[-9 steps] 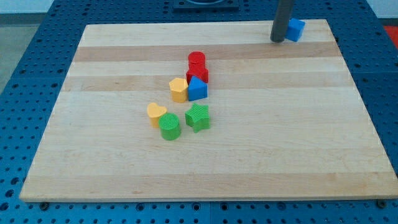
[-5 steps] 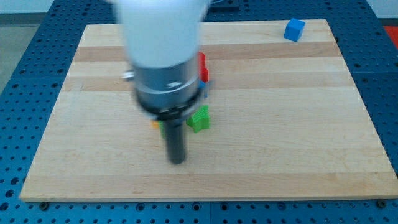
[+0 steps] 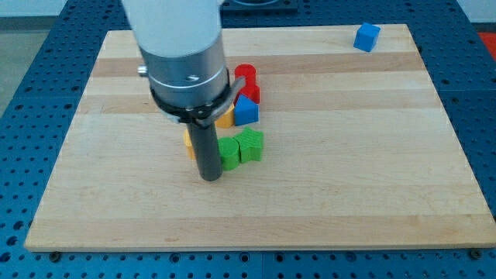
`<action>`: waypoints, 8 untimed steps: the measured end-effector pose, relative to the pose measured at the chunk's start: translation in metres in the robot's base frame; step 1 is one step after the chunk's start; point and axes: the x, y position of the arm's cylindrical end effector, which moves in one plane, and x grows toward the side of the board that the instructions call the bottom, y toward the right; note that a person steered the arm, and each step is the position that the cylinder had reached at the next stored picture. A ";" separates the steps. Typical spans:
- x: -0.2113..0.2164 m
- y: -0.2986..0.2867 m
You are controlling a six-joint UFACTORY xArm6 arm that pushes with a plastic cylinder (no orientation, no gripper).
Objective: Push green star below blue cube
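Note:
The green star [image 3: 251, 145] lies near the board's middle, touching a green cylinder [image 3: 229, 153] on its left. The blue cube [image 3: 367, 36] sits far off at the view's top right corner of the board. My tip [image 3: 210, 177] rests on the board just left of and slightly below the green cylinder, close against it. The arm's wide grey body hides part of the block cluster behind it.
A blue triangular block [image 3: 246, 111], a red cylinder [image 3: 246, 76] with another red block under it, and an orange block [image 3: 225, 118] cluster above the star. A yellow block [image 3: 188, 142] peeks out left of the rod. The wooden board [image 3: 349, 194] lies on a blue perforated table.
My tip came from beside the blue cube at the top right down to the cluster, then moved slightly left and up. The green cylinder now sits against the green star.

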 end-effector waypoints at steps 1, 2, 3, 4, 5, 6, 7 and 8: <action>-0.014 0.014; -0.030 0.032; -0.039 0.074; -0.039 0.105; -0.059 0.114; -0.089 0.114; -0.106 0.129; -0.129 0.146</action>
